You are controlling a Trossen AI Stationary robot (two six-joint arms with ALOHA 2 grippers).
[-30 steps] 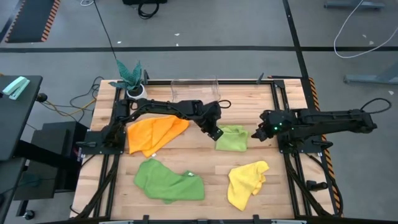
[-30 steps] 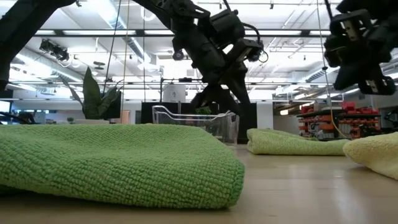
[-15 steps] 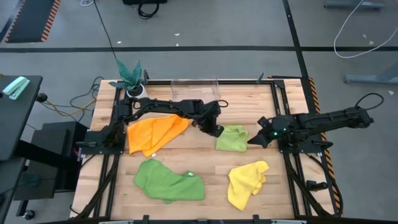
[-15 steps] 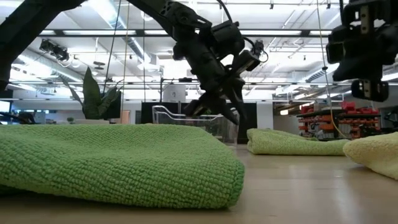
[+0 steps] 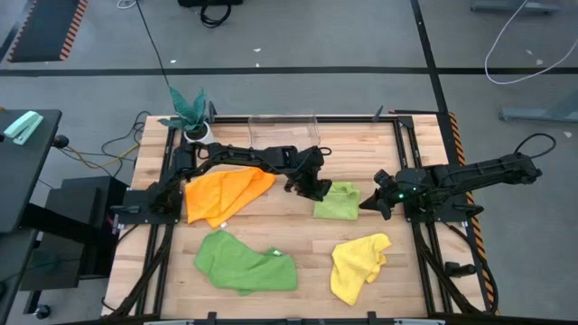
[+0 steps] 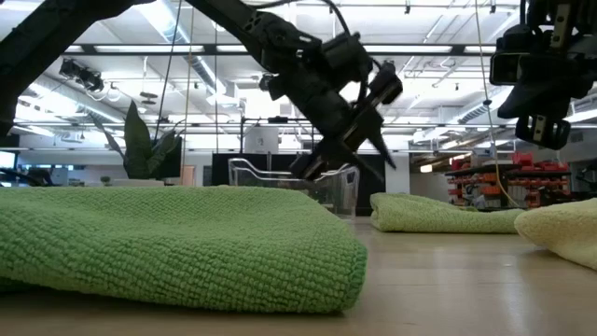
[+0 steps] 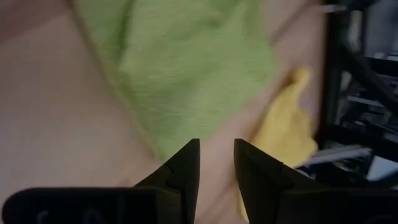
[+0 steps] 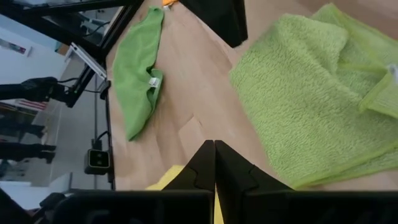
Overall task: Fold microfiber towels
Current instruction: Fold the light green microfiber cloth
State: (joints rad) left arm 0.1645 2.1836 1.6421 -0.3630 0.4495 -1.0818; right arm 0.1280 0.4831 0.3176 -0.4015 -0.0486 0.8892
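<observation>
Since a second ago the left gripper (image 5: pixel 315 188) has stayed at the left edge of the lime towel (image 5: pixel 338 200), and the right gripper (image 5: pixel 376 202) has stayed beside that towel's right side, its fingers closed.

Going left to right: the orange towel (image 5: pixel 225 192) lies crumpled at the left, partly under the left arm, and the dark green towel (image 5: pixel 245 262) sits bunched near the front edge. Neither looks worked on yet. At centre the lime towel lies flat and roughly square, with a gripper on either side, probably because it is the one being folded now. In the left wrist view the left gripper (image 7: pixel 216 163) has a narrow gap between its fingers, nothing in it, hanging just above the towel's edge. The right gripper (image 8: pixel 214 163) is fully closed and empty, just beside the towel. The yellow towel (image 5: pixel 358 264) lies rumpled at front right.

How many layers the lime towel has is hard to tell from above. The low view hides the table behind the dark green towel.
</observation>
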